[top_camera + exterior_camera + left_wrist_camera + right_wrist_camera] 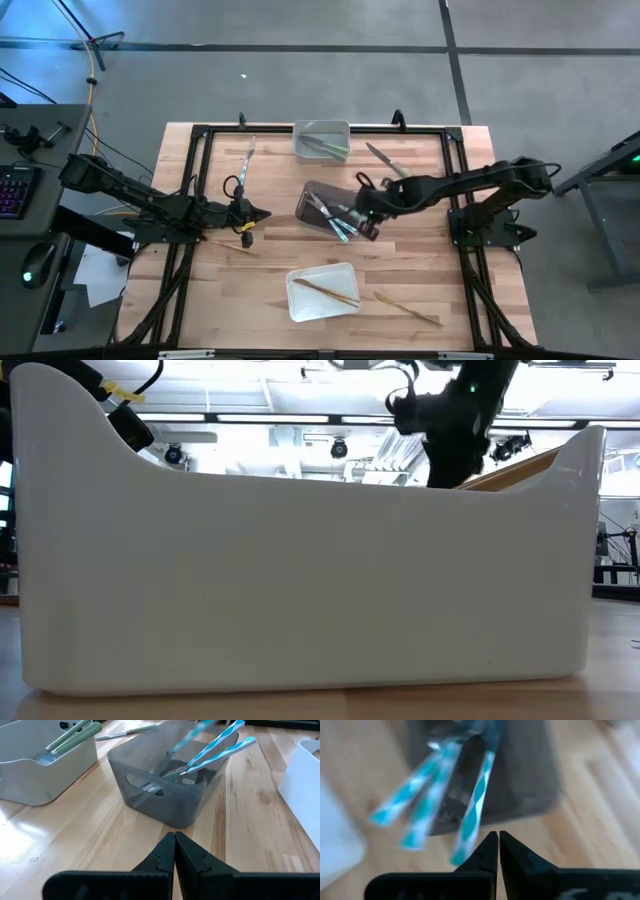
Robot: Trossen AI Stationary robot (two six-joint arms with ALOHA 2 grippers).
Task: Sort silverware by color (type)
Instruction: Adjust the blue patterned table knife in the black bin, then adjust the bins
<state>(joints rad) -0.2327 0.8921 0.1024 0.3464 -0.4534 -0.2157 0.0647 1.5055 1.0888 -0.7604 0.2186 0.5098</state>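
Tabletop point(270, 290): pale wood boards, carrying three bins and loose utensils.
Left gripper point(262, 214): low over the left-middle of the tabletop, pointing toward the dark bin; in its wrist view the fingers point(167, 851) are pressed together with nothing between them.
Right gripper point(362, 205): at the right edge of the dark bin, just over the blue handles; in its wrist view the fingers point(507, 851) are closed tip to tip and hold nothing.
Dark bin point(312, 193): grey, see-through, at the middle of the tabletop, turned at an angle.
Blue utensils point(335, 222): several pale blue-silver pieces lying in the dark bin, handles sticking out past its rim toward the right gripper.
Grey bin point(322, 128): at the far edge of the tabletop, centre.
Green utensils point(325, 146): two or so olive pieces lying inside the grey bin.
White bin point(300, 303): near the front edge; it fills the low view.
Wooden utensil in bin point(326, 291): tan, lying slantwise across the white bin.
Loose wooden utensil point(408, 308): on the tabletop, right of the white bin.
Small wooden piece point(236, 246): on the tabletop, just beside the left gripper.
Loose blue utensil point(249, 158): on the tabletop, far left.
Loose green utensil point(385, 159): on the tabletop, right of the grey bin.
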